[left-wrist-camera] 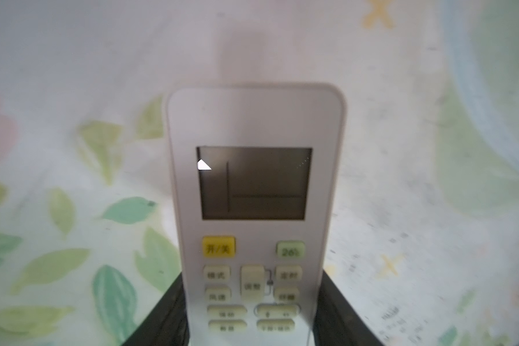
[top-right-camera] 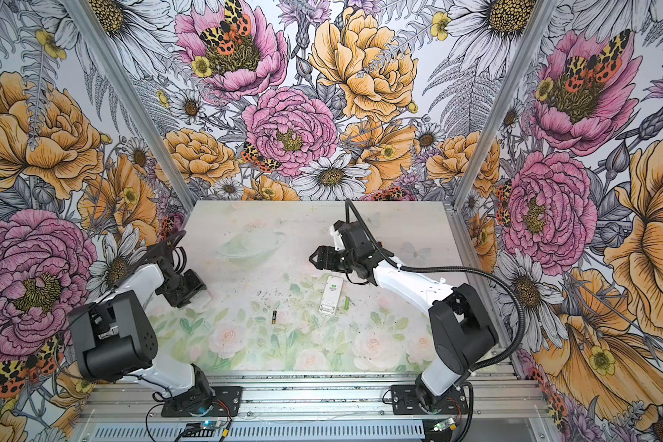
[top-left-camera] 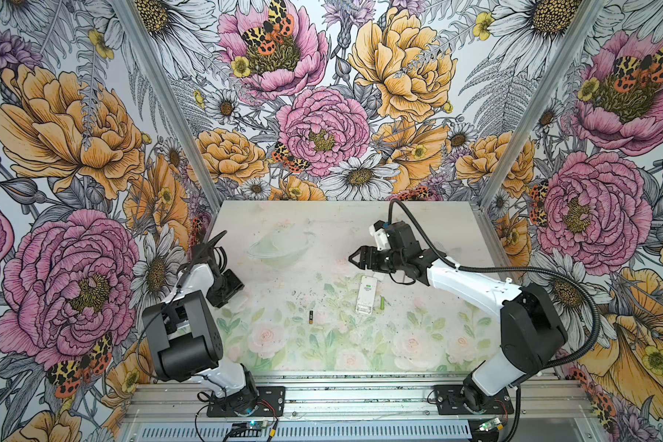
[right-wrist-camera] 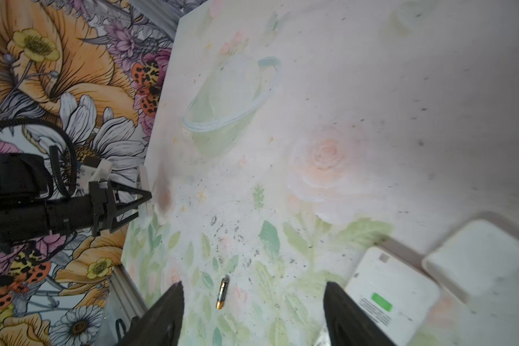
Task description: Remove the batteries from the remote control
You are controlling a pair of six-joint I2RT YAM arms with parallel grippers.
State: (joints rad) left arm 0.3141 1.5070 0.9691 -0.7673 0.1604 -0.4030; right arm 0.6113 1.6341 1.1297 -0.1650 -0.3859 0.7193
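Currently an air-conditioner remote [left-wrist-camera: 253,185] is grasped by the left jaws, which are clenched against both long edges of its button end. Its screen and keys are turned toward the left wrist camera, so the battery hatch on its back is hidden and it cannot be told whether cells are inside. In both top views it is mostly covered by the left wrist at the left edge of the bench [top-left-camera: 322,222], so the lie of its long axis cannot be fixed. The right jaws are spread and empty, held above the bench right of centre, well apart from the held remote. Two cells are already out. A black gold-ended battery [top-left-camera: 310,317] lies between the arms, long axis near to far. A lime green battery [top-left-camera: 381,304] lies likewise just right of a second white remote [top-left-camera: 366,294], laid back-up just near of the right jaws. The hidden back would probably have to be presented rightward, since only the right arm is free.
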